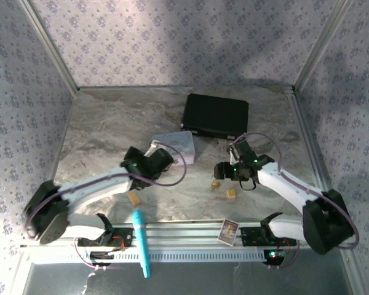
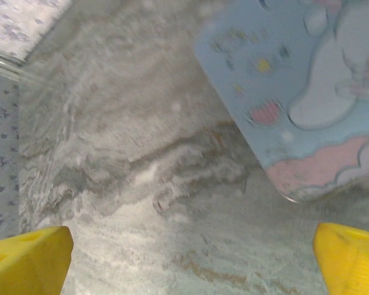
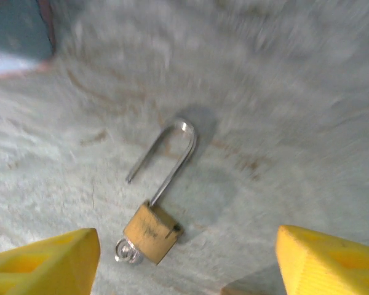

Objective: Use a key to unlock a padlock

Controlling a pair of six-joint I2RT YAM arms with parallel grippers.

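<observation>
The padlock (image 3: 151, 232) lies flat on the marble table, a small brass body with its silver shackle (image 3: 172, 153) swung out, one leg free of the body. The key (image 3: 128, 252) sticks out of the body's lower end. My right gripper (image 3: 187, 270) hangs open just above it, yellow fingertips (image 3: 43, 264) wide on either side, touching nothing. In the top view the padlock (image 1: 216, 184) sits just left of and below the right gripper (image 1: 224, 172). My left gripper (image 2: 190, 264) is open over bare table beside the pastel tin (image 2: 307, 92).
A black box (image 1: 215, 115) stands at the back. The pastel tin (image 1: 175, 144) lies mid-table by the left gripper (image 1: 163, 161). Tan blocks (image 1: 232, 194) (image 1: 134, 198) lie near the front. A teal pen (image 1: 141, 243) and a card (image 1: 228, 231) rest on the front rail.
</observation>
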